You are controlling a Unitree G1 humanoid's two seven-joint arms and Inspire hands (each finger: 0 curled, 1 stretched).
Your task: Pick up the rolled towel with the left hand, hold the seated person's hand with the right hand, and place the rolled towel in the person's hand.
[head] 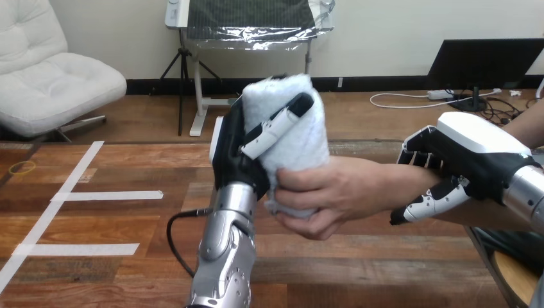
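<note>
White, fuzzy rolled towel (300,146) stands upright, thick.

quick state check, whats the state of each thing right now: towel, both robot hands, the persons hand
rolled towel: upright, held up, gripped from both sides
left hand: shut on the rolled towel, thumb across its front
person's hand: closed round the towel's lower part
right hand: partly open and empty, by the person's forearm

White tape strips (109,195) lie on the wooden table (359,269); a yellow ring (22,168) near its far left.
</note>
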